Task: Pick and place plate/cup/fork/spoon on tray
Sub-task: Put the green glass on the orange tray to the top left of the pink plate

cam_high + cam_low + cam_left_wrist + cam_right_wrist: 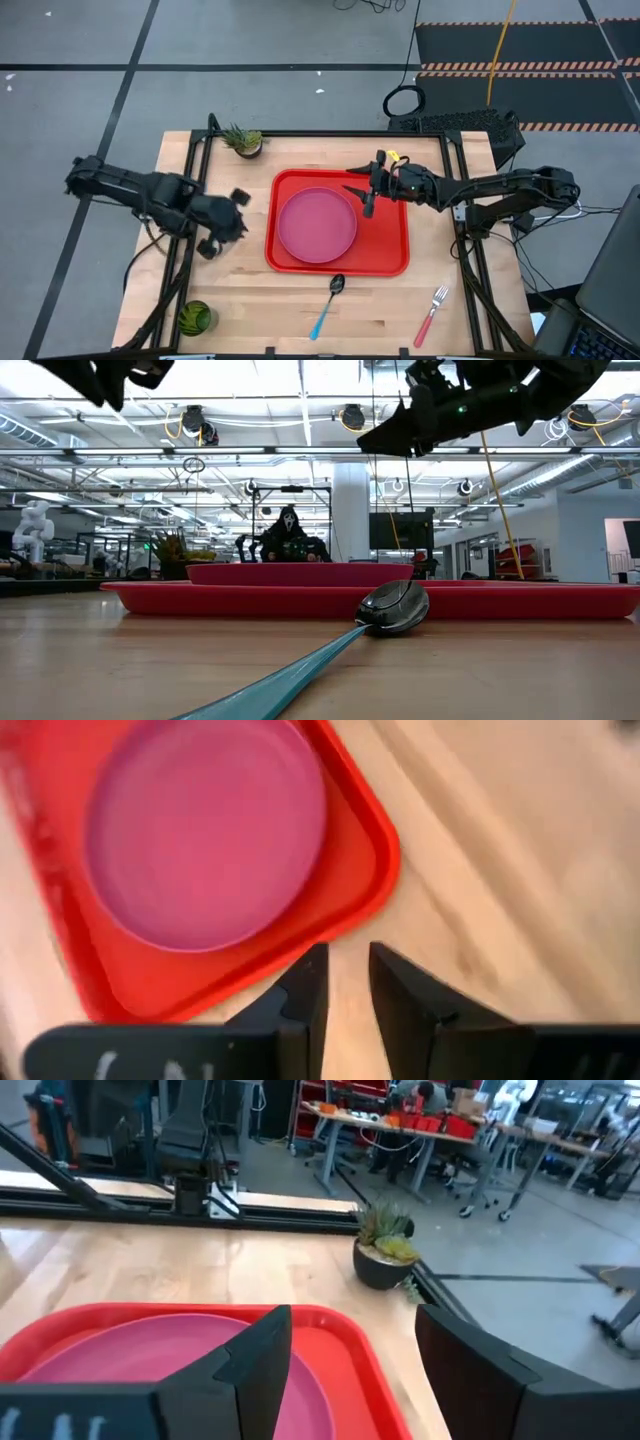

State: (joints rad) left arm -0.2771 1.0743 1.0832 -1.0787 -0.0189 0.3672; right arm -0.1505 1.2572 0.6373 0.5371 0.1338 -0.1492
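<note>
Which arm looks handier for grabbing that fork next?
Probably the right. The fork lies off the tray's right corner, on the side of the open right gripper. The left gripper hangs beyond the tray's opposite edge.

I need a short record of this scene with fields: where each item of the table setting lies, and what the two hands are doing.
tray: red tray in the middle of the table
plate: pink plate lies flat in the tray's left part
spoon: spoon on the wood just in front of the tray
fork: fork on the wood, front right
cup: cup at the front left corner
plant: potted plant at the back, left of the tray
left hand: left hand beside the tray's left edge, fingers slightly apart, empty
right hand: right hand over the tray's back right part, open, empty
</note>
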